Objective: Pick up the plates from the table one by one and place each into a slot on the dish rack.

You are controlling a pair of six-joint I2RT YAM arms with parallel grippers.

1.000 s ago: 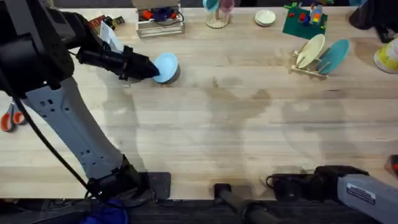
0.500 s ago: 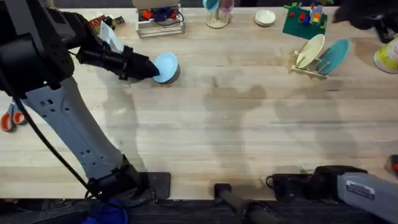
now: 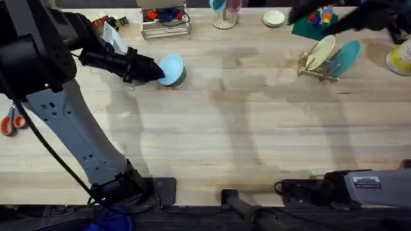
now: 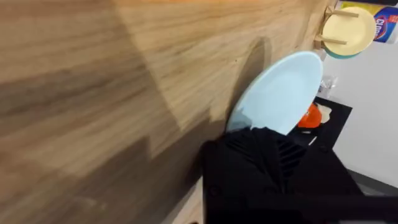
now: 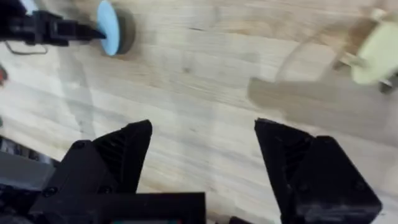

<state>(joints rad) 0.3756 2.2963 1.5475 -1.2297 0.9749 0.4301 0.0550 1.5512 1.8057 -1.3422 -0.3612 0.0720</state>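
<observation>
A dark blurred shape at the far right edge has swept leftward over the green board since a moment ago; the left arm has not moved. Left of centre, the left gripper [image 3: 156,69] is clamped on the rim of a light blue plate [image 3: 172,67], round and plain, held tilted just above the surface [image 3: 212,141]. Farther right, the dish rack [image 3: 319,70] holds a cream plate [image 3: 320,51] and a teal plate [image 3: 345,56] upright. The right gripper [image 5: 202,155] stands wide open, well apart from them.

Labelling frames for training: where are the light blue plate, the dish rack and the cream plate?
light blue plate [image 3: 172,67], overhead view, its face.
dish rack [image 3: 319,72], overhead view, wooden base.
cream plate [image 3: 320,52], overhead view, its face.
</observation>
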